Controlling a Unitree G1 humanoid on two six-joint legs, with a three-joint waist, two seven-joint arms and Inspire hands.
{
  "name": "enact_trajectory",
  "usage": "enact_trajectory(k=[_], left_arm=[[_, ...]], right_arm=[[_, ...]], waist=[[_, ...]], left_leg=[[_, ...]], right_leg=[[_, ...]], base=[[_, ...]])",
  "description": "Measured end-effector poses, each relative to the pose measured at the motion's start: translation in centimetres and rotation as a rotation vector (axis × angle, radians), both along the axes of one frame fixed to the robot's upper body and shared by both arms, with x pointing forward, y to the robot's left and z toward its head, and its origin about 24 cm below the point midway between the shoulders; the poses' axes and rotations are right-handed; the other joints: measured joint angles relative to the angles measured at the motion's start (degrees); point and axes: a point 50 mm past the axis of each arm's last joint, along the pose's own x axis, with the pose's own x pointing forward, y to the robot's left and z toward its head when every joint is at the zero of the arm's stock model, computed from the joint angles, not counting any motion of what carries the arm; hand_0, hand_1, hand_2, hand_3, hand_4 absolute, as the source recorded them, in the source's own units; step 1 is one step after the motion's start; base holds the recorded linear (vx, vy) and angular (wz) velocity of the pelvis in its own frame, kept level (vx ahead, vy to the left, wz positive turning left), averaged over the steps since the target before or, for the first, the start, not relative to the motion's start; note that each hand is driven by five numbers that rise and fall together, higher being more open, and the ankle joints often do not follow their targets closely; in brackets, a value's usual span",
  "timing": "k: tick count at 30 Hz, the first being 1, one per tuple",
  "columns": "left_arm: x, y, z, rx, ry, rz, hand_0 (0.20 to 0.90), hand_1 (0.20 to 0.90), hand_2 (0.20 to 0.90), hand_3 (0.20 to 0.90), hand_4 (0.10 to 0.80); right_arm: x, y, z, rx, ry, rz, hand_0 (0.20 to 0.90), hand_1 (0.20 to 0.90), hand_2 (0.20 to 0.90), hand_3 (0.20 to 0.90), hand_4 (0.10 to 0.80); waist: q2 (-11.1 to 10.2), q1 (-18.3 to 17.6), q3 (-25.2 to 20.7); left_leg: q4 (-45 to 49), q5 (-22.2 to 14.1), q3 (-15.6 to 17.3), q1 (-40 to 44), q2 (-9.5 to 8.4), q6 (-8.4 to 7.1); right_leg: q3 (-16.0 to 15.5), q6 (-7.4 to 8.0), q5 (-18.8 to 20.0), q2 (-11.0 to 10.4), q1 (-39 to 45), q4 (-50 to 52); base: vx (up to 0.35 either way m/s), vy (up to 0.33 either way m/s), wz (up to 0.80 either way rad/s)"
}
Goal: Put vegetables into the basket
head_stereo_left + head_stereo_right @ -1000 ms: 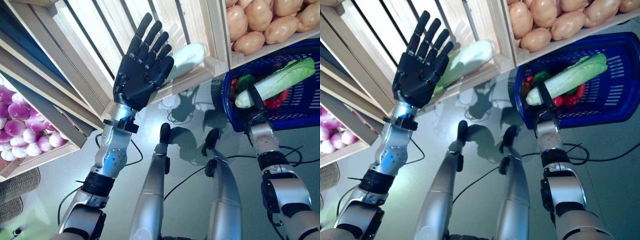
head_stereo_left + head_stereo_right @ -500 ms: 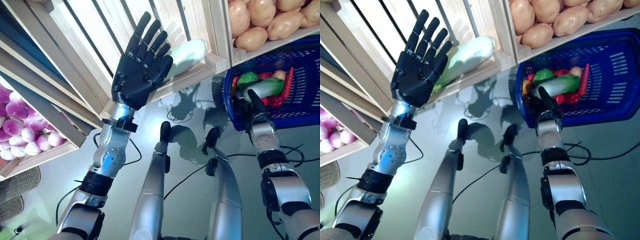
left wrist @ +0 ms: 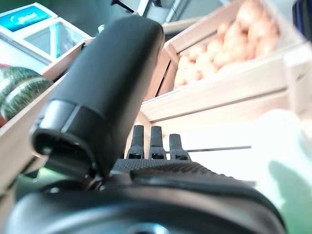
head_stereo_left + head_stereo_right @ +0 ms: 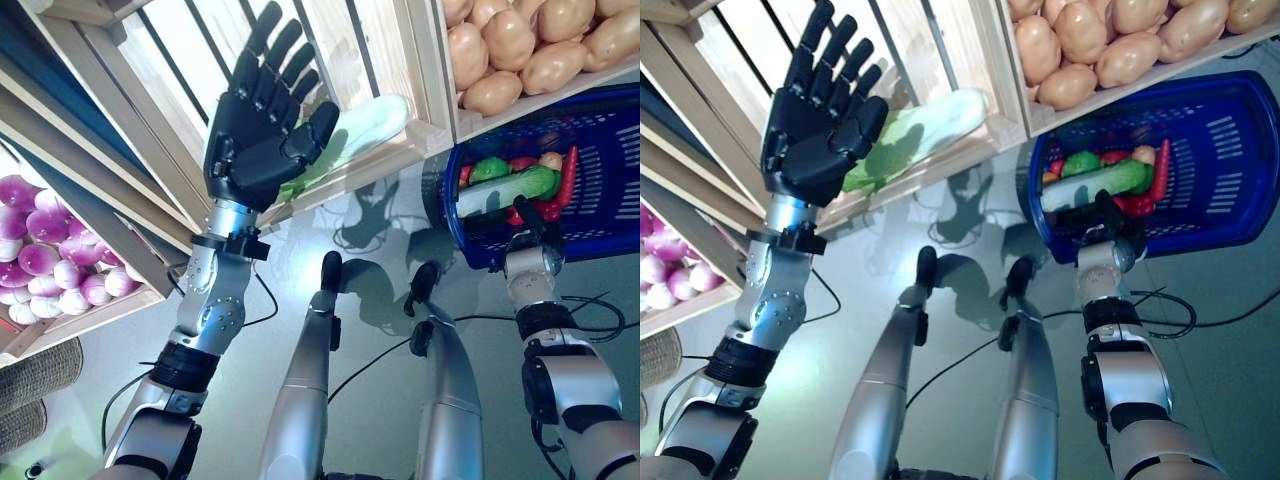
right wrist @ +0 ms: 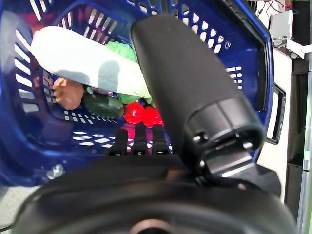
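Cabbage (image 4: 1095, 186) lies in blue basket (image 4: 1230, 215); my right hand (image 5: 139, 141) empty, fingers straight, above it. Left hand (image 4: 262, 115) spread open beside crate cabbage (image 4: 365, 125). Next, I judge: grasp that one.

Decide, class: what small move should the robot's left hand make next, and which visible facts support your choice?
Probably it should close the left hand round the pale green cabbage in the wooden crate. Its fingers are straight and hold nothing, with the cabbage just beyond its thumb. The right hand, also open, hangs over the blue basket, where another cabbage already lies.
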Motion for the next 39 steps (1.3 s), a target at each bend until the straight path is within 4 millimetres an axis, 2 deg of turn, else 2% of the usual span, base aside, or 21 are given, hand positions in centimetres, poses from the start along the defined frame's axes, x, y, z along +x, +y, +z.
enact_trajectory(k=[4, 9, 12, 16, 23, 28, 33, 39], left_arm=[[-0.1, 0.8, 0.2, 0.033, -0.002, 0.136, 0.9, 0.9, 0.9, 0.9, 0.8], [-0.5, 2.4, -1.6, 0.064, 0.056, 0.364, 0.9, 0.9, 0.9, 0.9, 0.8], [-0.9, 3.1, -2.8, 0.109, 0.096, 0.509, 0.9, 0.9, 0.9, 0.9, 0.8], [-0.9, 4.2, -3.5, 0.193, 0.142, 0.664, 0.9, 0.9, 0.9, 0.9, 0.8], [-0.4, 5.1, -5.0, 0.257, 0.261, 0.747, 0.9, 0.9, 0.9, 0.9, 0.8], [0.2, 6.4, -6.5, 0.365, 0.364, 0.84, 0.9, 0.9, 0.9, 0.9, 0.8], [0.8, 6.5, -7.4, 0.413, 0.412, 0.856, 0.9, 0.9, 0.9, 0.9, 0.8], [1.7, 5.9, -9.3, 0.435, 0.5, 0.795, 0.9, 0.9, 0.9, 0.9, 0.8]], right_arm=[[-0.9, 0.8, -1.4, -0.048, -0.015, 0.048, 0.9, 0.9, 0.9, 0.9, 0.8], [-2.7, 3.1, -4.4, -0.064, -0.023, 0.153, 0.9, 0.9, 0.9, 0.9, 0.8], [-3.6, 4.3, -5.2, -0.119, -0.031, 0.219, 0.9, 0.9, 0.9, 0.9, 0.8], [-4.4, 5.4, -5.2, -0.177, -0.053, 0.275, 0.9, 0.9, 0.9, 0.9, 0.8], [-5.1, 5.4, -5.2, -0.214, -0.073, 0.295, 0.9, 0.9, 0.9, 0.9, 0.8], [-5.1, 6.0, -4.4, -0.285, -0.104, 0.324, 0.9, 0.9, 0.9, 0.9, 0.8], [-5.0, 6.5, -4.2, -0.3, -0.119, 0.357, 0.9, 0.9, 0.9, 0.9, 0.8], [-4.6, 8.3, -3.8, -0.363, -0.147, 0.445, 0.9, 0.9, 0.9, 0.9, 0.8]], waist=[[0.0, -0.28, 0.0], [-0.01, -1.09, 0.0], [-0.03, -1.55, -0.01], [-0.05, -1.96, -0.01], [-0.1, -2.12, -0.02], [-0.11, -3.49, -0.03], [-0.11, -3.78, -0.03], [-0.12, -4.43, -0.03]], left_leg=[[-1.61, 0.09, 0.43, 2.06, 0.27, -0.13], [-4.78, 0.52, 0.74, 6.13, 0.74, -0.65], [-6.69, 0.9, 0.97, 8.26, 1.0, -0.71], [-7.96, 1.17, 1.14, 9.56, 1.32, -0.92], [-9.61, 1.7, 1.15, 10.65, 1.51, -1.24], [-9.86, 1.76, 1.19, 10.64, 1.53, -1.26], [-10.41, 1.8, 1.64, 11.0, 1.66, -1.29], [-11.35, 1.94, 2.81, 12.01, 1.75, -1.15]], right_leg=[[0.22, -0.03, -0.03, 0.34, 1.54, -0.94], [0.19, -0.03, -0.05, 0.96, 5.04, -3.2], [0.19, 0.0, -0.02, 1.21, 6.76, -4.38], [0.25, -0.13, -0.12, 1.54, 7.45, -4.74], [0.12, -0.35, -0.32, 1.65, 7.95, -4.89], [0.12, -0.08, -0.5, 1.69, 7.95, -5.17], [0.37, -0.07, -0.51, 1.76, 7.93, -5.33], [1.42, -0.28, -0.29, 1.91, 7.91, -5.42]], base=[[0.001, 0.011, -0.05], [-0.002, 0.012, -0.03], [-0.021, 0.043, -0.03], [-0.012, 0.028, -0.03], [0.0, 0.0, 0.0], [0.0, 0.0, 0.0], [0.005, 0.028, -0.02], [0.008, 0.056, -0.08]])
